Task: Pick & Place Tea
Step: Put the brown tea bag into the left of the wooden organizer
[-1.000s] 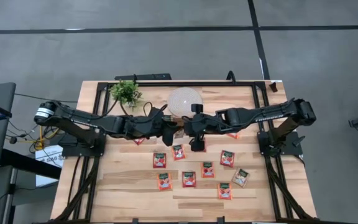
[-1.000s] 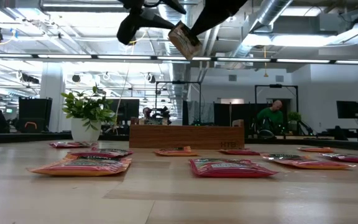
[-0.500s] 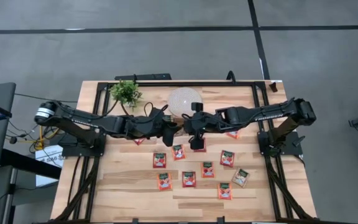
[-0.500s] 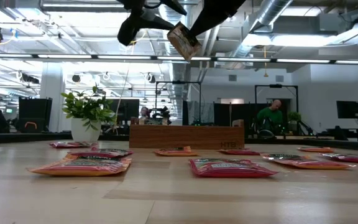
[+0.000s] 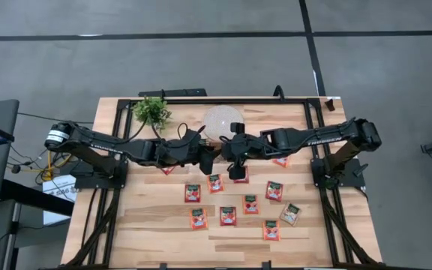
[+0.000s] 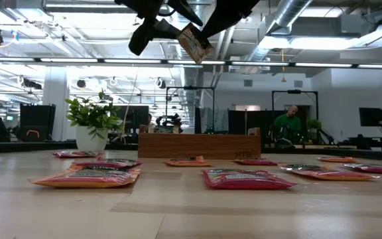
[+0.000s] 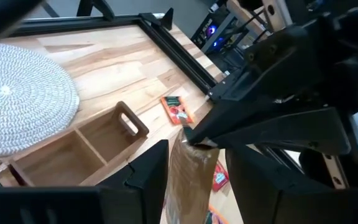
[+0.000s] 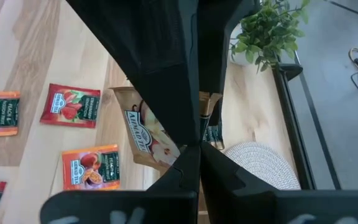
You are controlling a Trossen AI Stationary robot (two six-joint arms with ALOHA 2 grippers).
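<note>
A pale beige tea sachet (image 6: 194, 42) hangs high above the table's middle, with my right gripper (image 8: 194, 147) shut on it, coming in from the right. My left gripper (image 7: 197, 150) is open and comes level from the left. Its two fingers stand on either side of that sachet (image 7: 191, 177); I cannot tell whether they touch it. Several red-orange tea sachets (image 5: 228, 215) lie flat on the table's near half. The brown wooden tray (image 7: 79, 149) rests on the table under the arms, next to the round white disc (image 7: 17, 93). My right gripper pinches the beige sachet's upper edge (image 7: 197, 144) between its two fingertips, slanting down from the table's right. The sachet hangs tilted below the fingers, lifted clear of the table and the tray.
A small potted plant (image 5: 151, 111) stands at the far left, and the white disc (image 5: 222, 120) lies at the far middle. A black metal frame (image 5: 201, 100) runs along the table's edges. Bare wood lies at the near left (image 5: 148, 225).
My left gripper has crept a little toward the sachet that my right gripper holds still; its fingers stay as wide apart as before.
</note>
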